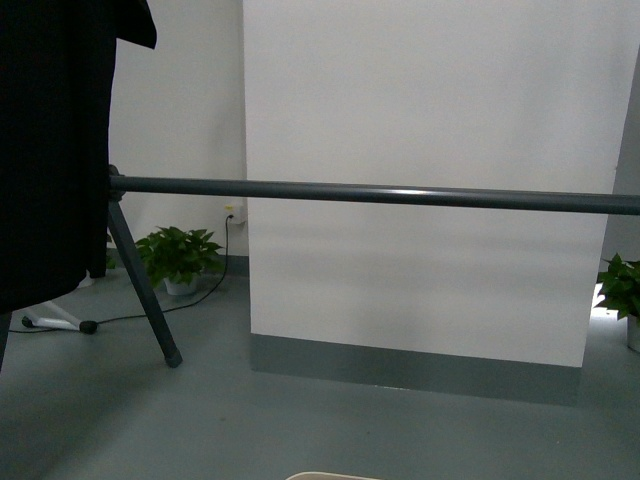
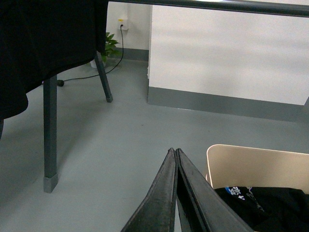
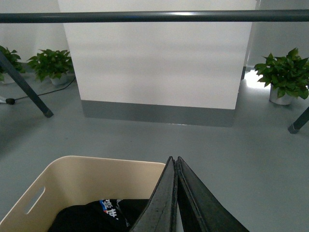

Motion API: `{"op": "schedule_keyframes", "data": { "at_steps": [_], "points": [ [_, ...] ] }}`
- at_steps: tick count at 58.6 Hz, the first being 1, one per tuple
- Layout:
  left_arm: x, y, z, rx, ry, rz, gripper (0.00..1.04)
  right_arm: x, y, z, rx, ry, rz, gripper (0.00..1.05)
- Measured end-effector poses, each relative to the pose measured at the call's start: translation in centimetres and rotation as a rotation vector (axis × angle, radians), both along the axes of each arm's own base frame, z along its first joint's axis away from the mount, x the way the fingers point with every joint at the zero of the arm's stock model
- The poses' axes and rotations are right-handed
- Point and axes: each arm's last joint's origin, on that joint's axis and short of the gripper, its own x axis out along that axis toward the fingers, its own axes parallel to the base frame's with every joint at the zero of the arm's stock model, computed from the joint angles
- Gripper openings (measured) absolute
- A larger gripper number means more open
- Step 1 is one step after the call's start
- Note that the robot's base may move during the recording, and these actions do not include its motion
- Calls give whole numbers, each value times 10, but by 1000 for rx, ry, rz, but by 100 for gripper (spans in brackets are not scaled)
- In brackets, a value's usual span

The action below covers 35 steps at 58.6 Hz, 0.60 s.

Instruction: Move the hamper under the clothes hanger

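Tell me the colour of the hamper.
Beige; the hamper shows best in the right wrist view.

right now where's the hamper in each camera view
Front view: only a sliver of the hamper's rim, at the bottom edge near centre.
Left wrist view: its beige wall beside the shut left gripper, dark clothes inside.
Right wrist view: its open top with a handle slot, beside the shut right gripper.
Shared landmark: the clothes hanger's horizontal bar.
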Motion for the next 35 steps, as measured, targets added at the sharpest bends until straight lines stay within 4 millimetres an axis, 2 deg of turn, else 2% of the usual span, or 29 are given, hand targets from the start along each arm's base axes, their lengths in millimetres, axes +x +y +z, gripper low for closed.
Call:
{"op": "schedule_keyframes", "data": {
  "at_steps": [23,26,35],
  "points": [
    [0,0,0,0,-1,0,3,0,0,0,0,0,0,2],
    [0,0,0,0,0,0,12,0,0,0,-1,0,0,6],
    [0,0,0,0,0,0,46,0,0,0,-1,0,0,39]
  ]
}}
